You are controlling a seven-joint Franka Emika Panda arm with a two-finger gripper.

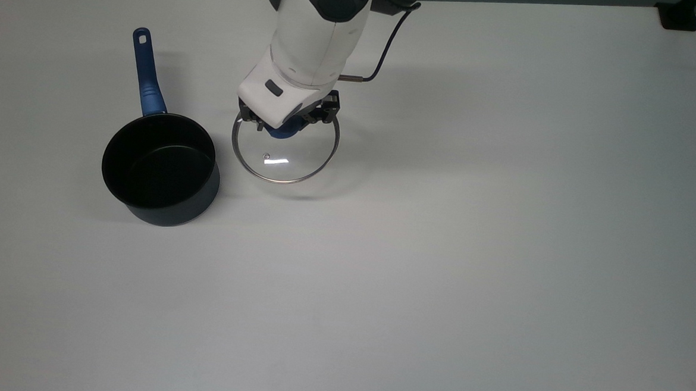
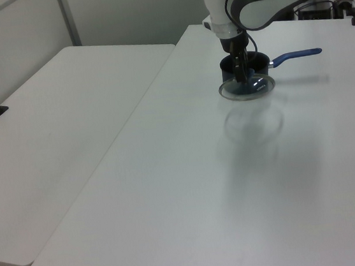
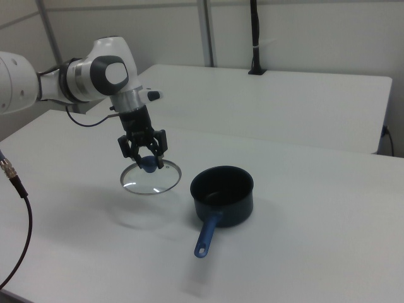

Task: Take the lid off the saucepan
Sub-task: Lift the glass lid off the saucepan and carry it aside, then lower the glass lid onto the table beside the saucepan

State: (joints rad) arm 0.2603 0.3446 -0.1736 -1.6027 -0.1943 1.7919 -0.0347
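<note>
Gripper (image 3: 146, 158) clenched on the blue knob holds the round glass lid (image 1: 285, 151) aloft, clear of the dark navy saucepan (image 1: 160, 169).

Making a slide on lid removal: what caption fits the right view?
The tool holds the lid by its knob above the table, beside the open saucepan.

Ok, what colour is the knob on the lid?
Blue. The knob sits between the pincer fingers above the clear lid, seen best in the right view.
</note>
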